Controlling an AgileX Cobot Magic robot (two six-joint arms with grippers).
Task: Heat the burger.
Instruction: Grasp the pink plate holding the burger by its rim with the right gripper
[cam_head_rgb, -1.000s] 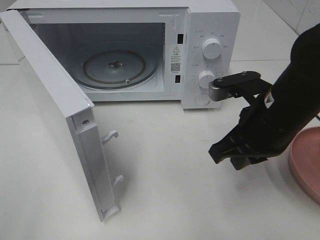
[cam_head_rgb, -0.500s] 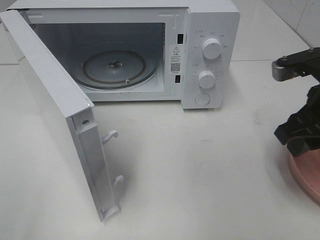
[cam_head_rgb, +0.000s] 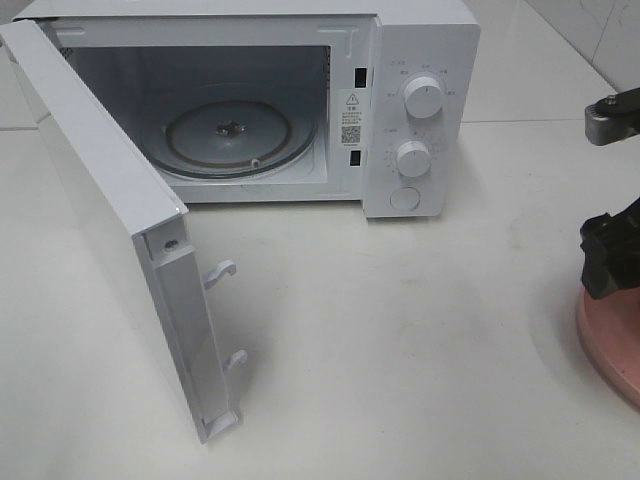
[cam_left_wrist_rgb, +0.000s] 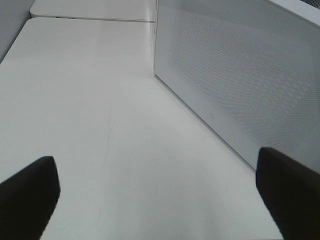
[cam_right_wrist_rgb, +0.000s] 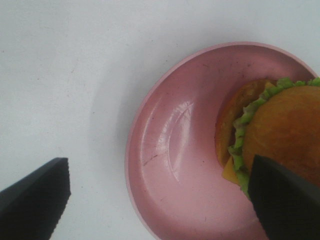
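Observation:
The burger (cam_right_wrist_rgb: 280, 135), with a golden-brown bun and a green lettuce frill, lies on a pink plate (cam_right_wrist_rgb: 170, 150) in the right wrist view. My right gripper (cam_right_wrist_rgb: 160, 200) is open above the plate, with one finger (cam_right_wrist_rgb: 285, 200) over the burger's edge and the other over the table. In the high view the right gripper (cam_head_rgb: 612, 265) hangs over the plate (cam_head_rgb: 612, 345) at the right edge, and the burger is hidden there. My left gripper (cam_left_wrist_rgb: 157, 200) is open and empty over the bare table.
The white microwave (cam_head_rgb: 420, 110) stands at the back with its door (cam_head_rgb: 110, 210) swung open to the left and a glass turntable (cam_head_rgb: 235, 135) inside. The left wrist view shows the door's perforated outer face (cam_left_wrist_rgb: 240, 75).
My right arm has moved from the middle of the table to the right, and now hangs over the pink plate at the edge of the view. The microwave has not moved.

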